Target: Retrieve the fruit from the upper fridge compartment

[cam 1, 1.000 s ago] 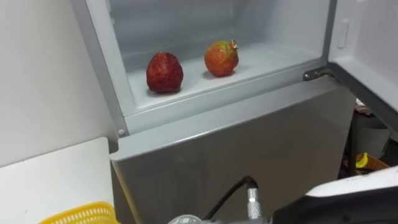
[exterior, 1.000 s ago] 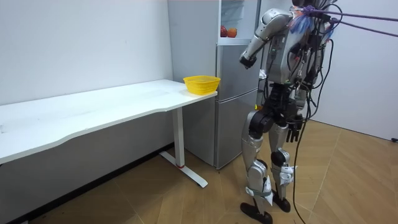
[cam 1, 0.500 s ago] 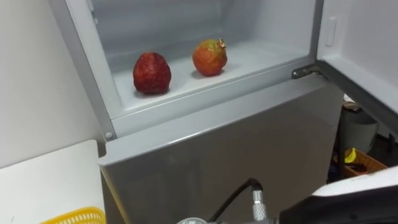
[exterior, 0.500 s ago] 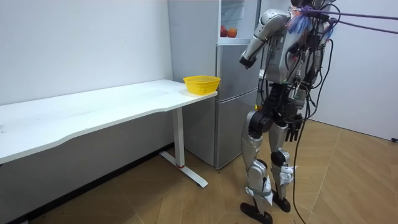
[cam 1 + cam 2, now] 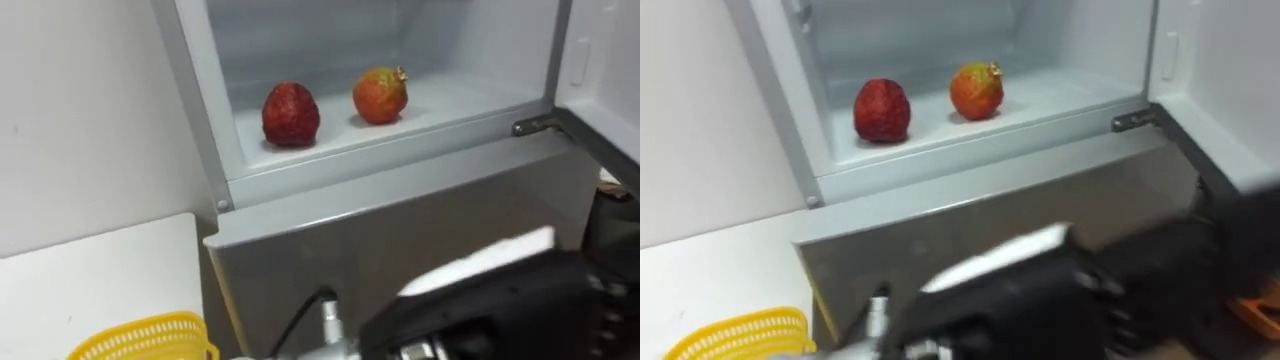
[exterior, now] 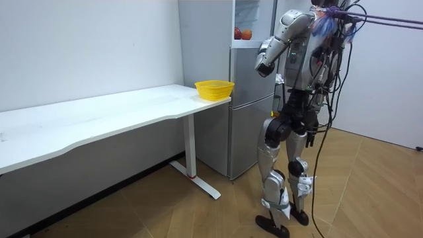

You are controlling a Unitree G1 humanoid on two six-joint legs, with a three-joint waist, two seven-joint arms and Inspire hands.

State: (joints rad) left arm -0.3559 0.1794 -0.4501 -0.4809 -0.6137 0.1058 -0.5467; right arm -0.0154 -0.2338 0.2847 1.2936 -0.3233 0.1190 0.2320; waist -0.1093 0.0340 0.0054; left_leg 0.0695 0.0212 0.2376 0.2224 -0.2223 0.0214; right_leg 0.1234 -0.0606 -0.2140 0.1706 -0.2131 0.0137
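The upper fridge compartment [image 5: 330,150] stands open in front of me. On its white floor lie a dark red fruit [image 5: 291,114] to the left and an orange-red fruit [image 5: 380,94] to the right, a little apart. My left arm [image 5: 500,300] is a dark blur across the bottom of the eye views, below the compartment and in front of the closed lower door [image 5: 400,230]. In the room view my left hand [image 6: 262,64] is raised at chest height, short of the fridge. My right hand [image 6: 313,134] hangs by my hip.
The upper door [image 5: 600,60] is swung open on the right. A white table [image 5: 90,280] adjoins the fridge on the left. A yellow basket [image 5: 140,340] sits at the table's near end.
My left arm has swung up and to the left across the bottom of the eye view. The camera has shifted, so the fruits sit further right in the picture.
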